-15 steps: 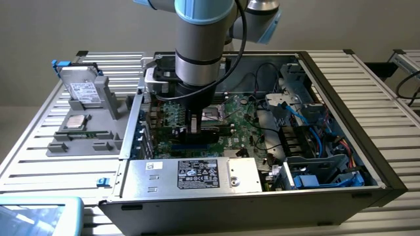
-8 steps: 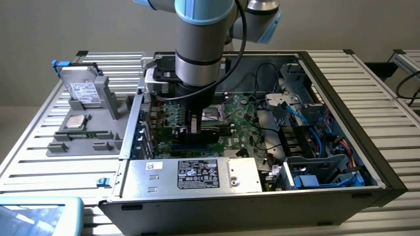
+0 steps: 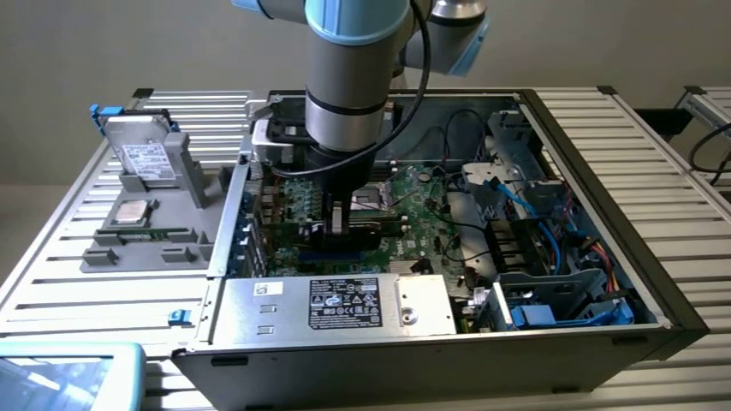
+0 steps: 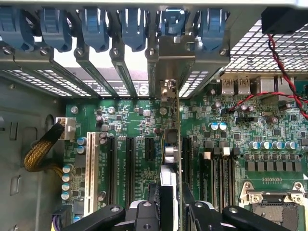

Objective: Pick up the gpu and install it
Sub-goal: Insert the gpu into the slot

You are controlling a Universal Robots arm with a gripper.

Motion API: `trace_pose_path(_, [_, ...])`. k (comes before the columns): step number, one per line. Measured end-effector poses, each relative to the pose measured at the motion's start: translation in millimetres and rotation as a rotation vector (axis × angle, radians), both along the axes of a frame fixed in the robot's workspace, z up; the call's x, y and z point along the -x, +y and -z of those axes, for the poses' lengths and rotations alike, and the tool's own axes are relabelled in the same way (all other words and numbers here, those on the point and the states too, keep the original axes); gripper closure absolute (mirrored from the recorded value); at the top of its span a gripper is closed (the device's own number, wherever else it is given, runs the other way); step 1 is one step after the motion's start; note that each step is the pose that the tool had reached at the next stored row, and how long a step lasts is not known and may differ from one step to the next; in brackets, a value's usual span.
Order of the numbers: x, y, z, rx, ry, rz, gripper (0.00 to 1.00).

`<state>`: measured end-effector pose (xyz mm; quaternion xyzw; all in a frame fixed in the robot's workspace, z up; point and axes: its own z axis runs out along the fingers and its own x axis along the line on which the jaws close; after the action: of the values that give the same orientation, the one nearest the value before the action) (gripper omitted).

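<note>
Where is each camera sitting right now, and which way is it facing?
Exterior view: off the arm, raised above the open computer case, looking down into it; the arm and gripper reach down to the motherboard.
Wrist view: on the wrist, looking past the fingers across the board toward the blue slot clips at the case wall; the fingers flank the gpu, seen edge-on.
Shared: gripper, gpu and green motherboard.
</note>
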<state>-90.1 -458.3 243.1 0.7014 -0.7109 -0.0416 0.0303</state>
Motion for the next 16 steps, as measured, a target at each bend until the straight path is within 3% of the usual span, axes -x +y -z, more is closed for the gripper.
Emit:
trace_pose_path(10, [-2.1, -0.8, -1.2, 0.0004, 0.0031, 0.001, 0.72])
trace_pose_path(16, [-2.1, -1.0, -1.4, 0.0007, 0.0102, 0.001, 0.72])
